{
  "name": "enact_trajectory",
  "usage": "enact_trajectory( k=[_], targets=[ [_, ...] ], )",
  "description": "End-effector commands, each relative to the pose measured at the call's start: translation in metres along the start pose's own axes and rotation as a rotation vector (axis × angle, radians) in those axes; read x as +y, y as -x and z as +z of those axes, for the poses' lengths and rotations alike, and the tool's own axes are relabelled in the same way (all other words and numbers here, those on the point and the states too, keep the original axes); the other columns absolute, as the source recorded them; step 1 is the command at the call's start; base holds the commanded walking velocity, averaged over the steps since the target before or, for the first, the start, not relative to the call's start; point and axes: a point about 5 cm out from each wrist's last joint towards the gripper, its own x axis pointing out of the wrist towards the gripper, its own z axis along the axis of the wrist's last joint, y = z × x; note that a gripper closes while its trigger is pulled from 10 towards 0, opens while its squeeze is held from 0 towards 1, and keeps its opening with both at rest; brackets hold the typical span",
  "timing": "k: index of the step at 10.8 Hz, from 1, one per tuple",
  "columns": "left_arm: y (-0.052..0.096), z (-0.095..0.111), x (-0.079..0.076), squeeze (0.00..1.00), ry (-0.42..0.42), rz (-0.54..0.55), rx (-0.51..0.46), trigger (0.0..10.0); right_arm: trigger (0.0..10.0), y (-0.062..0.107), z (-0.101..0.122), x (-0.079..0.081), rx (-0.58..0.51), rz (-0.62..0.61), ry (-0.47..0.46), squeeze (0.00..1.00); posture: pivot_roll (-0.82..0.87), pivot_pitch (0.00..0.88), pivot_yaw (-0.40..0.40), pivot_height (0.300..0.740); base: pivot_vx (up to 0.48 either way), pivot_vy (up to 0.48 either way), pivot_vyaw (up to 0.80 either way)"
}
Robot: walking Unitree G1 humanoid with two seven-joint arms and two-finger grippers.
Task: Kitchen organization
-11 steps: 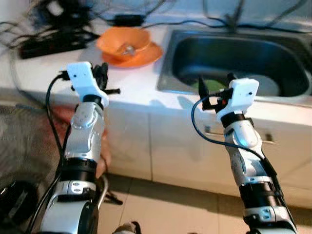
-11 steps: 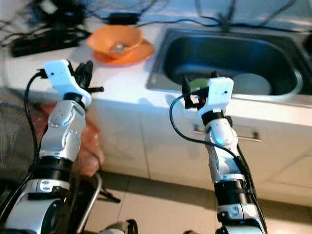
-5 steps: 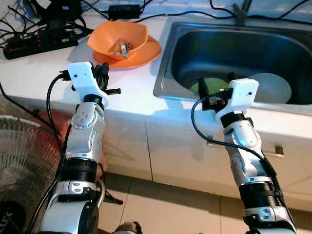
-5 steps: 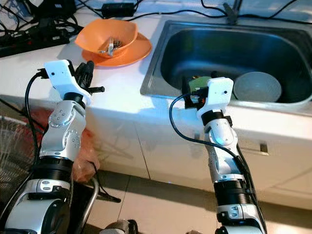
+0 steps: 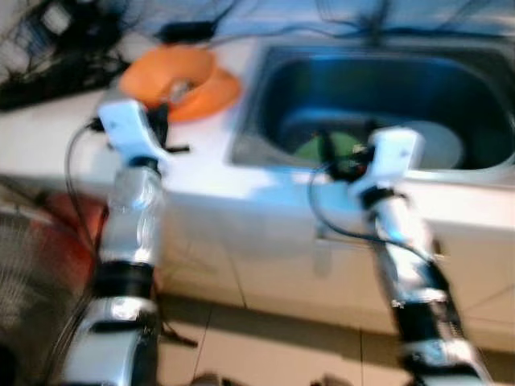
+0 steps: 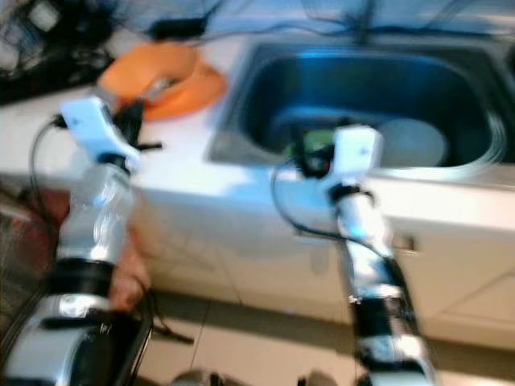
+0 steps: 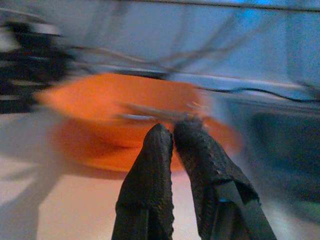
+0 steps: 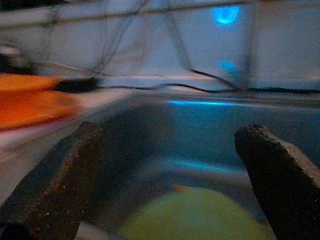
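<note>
The green plate (image 8: 200, 215) lies flat on the floor of the steel sink (image 5: 265, 96), toward the near wall, with a pale grey bowl (image 5: 438, 145) just beside it on the robot's right; both are soft with blur, so their rims cannot be traced exactly. In the right wrist view the plate sits straight ahead of and below the jaws, centred in the gap between the two black fingers (image 8: 55, 185), which are spread wide. The right gripper (image 5: 342, 157) hangs at the sink's near rim, just short of that plate, so it is plainly the nearer arm for anything in the basin, and the move that seems to come next is a forward and downward reach over the rim. A flat round plate offers no long axis to line up with; the jaws would most likely have to take it by its edge. Well apart on the desk (image 5: 201, 153), to the left of the sink, an orange bowl (image 5: 165, 68) rests in an orange plate (image 5: 217, 88), with what looks like small cutlery inside, too blurred to name. The left gripper (image 7: 172, 132) is held just short of that orange pair, aimed at it, its jaws pressed together on nothing. Dark cables (image 5: 48, 48) and a power strip crowd the back of the desk behind the orange dishes.
</note>
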Motion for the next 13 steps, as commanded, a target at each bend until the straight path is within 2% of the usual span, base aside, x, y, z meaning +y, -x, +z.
enact_trajectory(
  k=[1,3,13],
  targets=[
    [0.0005,0.0041,0.0116,0.00,-0.023,0.029,-0.011,10.0,10.0,-0.0034,0.0046,0.0087,-0.021,0.019,-0.012,0.00,0.05,0.135,0.064,0.740,0.300,0.000,0.00],
    [0.0003,0.0040,0.0113,0.00,-0.024,0.028,-0.011,10.0,10.0,-0.0033,0.0045,0.0085,-0.021,0.019,-0.012,0.00,0.05,0.135,0.063,0.740,0.298,0.000,0.00],
    [0.0016,0.0018,0.0092,0.00,-0.011,0.027,-0.004,10.0,10.0,-0.0026,0.0037,0.0093,-0.017,0.025,-0.015,0.00,0.05,0.137,0.062,0.740,0.000,0.000,0.00]
  ],
)
